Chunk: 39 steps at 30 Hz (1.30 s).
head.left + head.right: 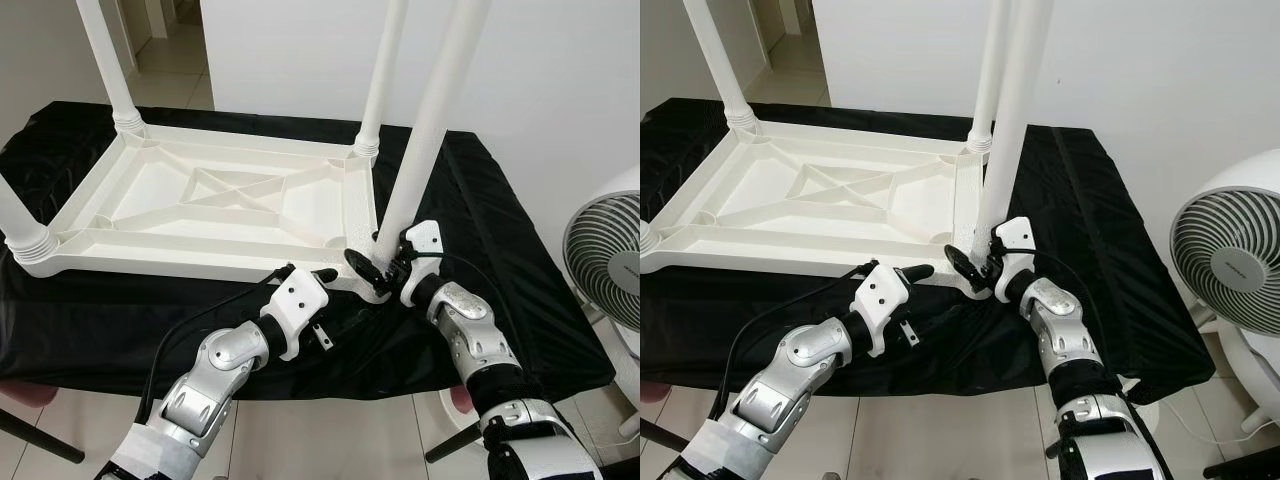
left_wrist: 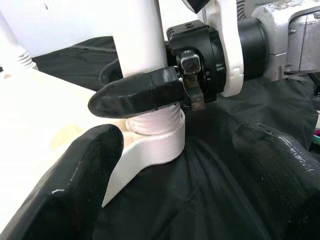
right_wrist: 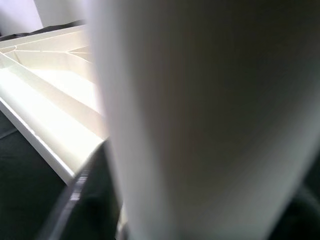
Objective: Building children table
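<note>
the white plastic tabletop [image 1: 200,205] lies upside down on a black-draped table [image 1: 500,200], ribbed underside up, cross brace in the middle. three legs already stand in their corner sockets; the fourth leg [image 1: 430,120] is at the near right corner, its threaded base sitting in the socket [image 2: 155,145].

your right gripper [image 1: 378,262] is clenched on that leg just above the threads, one finger [image 2: 140,92] wrapped across the front of the tube in the left wrist view. the right wrist view is blurred white tube up close.

your left gripper [image 1: 312,274] is released, fingers spread, hanging just beside the socket corner and apart from it, grasping nothing.

handling, as i judge it: hollow moulded plastic, light, stiff, glossy and likely slick under rubber pads. a long leg gives leverage, so a tilt could cross-thread it. hold low near the threads, as you have it, keep the tube plumb, turn in short bites. you could brace the tabletop rim next to the socket with the left so the light top doesn't spin or slide on the cloth.
</note>
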### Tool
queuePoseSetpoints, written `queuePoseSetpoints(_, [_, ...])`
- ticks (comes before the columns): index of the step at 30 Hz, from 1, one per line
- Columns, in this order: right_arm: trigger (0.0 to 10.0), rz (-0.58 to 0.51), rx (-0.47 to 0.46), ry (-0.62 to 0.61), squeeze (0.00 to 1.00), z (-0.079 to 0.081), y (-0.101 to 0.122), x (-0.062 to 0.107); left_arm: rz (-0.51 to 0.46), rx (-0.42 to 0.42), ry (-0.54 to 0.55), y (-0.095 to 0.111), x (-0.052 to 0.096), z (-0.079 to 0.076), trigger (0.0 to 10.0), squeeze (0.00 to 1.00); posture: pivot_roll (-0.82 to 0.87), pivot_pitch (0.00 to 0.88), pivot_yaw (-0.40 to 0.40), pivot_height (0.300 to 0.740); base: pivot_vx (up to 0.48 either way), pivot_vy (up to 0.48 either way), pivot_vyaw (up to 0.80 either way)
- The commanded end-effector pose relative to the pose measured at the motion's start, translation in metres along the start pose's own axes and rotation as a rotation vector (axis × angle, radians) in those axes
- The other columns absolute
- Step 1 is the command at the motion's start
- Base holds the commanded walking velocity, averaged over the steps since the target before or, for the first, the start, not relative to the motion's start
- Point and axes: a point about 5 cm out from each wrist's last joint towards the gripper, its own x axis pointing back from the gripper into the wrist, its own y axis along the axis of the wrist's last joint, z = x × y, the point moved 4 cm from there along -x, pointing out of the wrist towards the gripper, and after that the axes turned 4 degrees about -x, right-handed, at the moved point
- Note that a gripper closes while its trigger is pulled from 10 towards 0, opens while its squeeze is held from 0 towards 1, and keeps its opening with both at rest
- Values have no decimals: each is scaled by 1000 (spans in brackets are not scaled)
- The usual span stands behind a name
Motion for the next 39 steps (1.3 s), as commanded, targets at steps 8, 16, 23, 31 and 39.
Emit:
queuePoseSetpoints(8, [0, 5, -11, 54, 0, 7, -3, -4, 6, 15, -42, -1, 2, -4, 10000, 0, 120, 48, -53, 740, 0, 0, 0])
queuePoseSetpoints(16, [10000, 8, -23, 10, 0, 3, -7, 0, 4, 19, -46, -1, 1, -5, 10000, 0, 110, 54, -51, 740, 0, 0, 0])
queuePoseSetpoints(23, [10000, 47, -27, -128, 0, -4, -17, 3, 3, 25, -52, -1, 0, -8, 10000, 0, 105, 59, -52, 740, 0, 0, 0])
queuePoseSetpoints(31, [10000, 16, -85, -367, 0, -2, -18, 4, 2, 36, -56, 0, 0, -10, 10000, 0, 96, 61, -52, 740, 0, 0, 0])
queuePoseSetpoints(39, [10000, -1, -114, -713, 0, 1, -24, 17, -4, 44, -68, 0, -2, -12, 10000, 0, 83, 54, -49, 740, 0, 0, 0])
